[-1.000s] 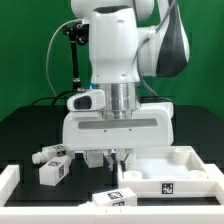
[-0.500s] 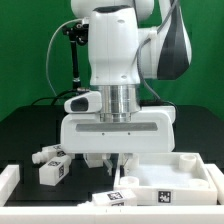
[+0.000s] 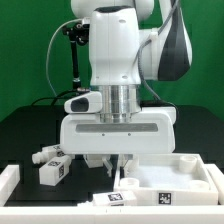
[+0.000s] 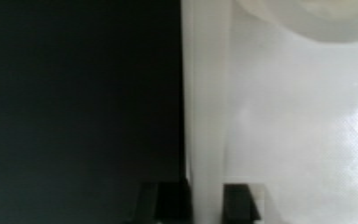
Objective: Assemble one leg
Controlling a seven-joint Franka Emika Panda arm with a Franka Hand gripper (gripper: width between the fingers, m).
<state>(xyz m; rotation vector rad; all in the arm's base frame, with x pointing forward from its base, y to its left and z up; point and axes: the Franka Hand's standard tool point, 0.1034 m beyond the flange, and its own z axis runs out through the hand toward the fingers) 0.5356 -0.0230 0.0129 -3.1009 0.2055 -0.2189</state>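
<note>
My gripper (image 3: 113, 166) is low over the table at the near-left wall of the large white tray (image 3: 190, 158). In the wrist view my gripper (image 4: 204, 190) has one dark finger on each side of that wall of the tray (image 4: 282, 120), and it looks shut on it. Two legs, small white blocks with square tags, lie together at the exterior view's left (image 3: 51, 157) (image 3: 53, 173). A third leg (image 3: 113, 199) lies in front of the tray near the front edge. A fourth leg is partly in view under the gripper.
A white raised border (image 3: 9, 190) runs along the exterior view's left front corner. The black table (image 3: 30, 125) stretches behind the legs. A black stand with cables (image 3: 73, 60) rises at the back left.
The tray's front corner with its tag has shifted slightly nearer the front edge and then stayed there. The front leg has stayed where it was. The gripper stays on the wall.
</note>
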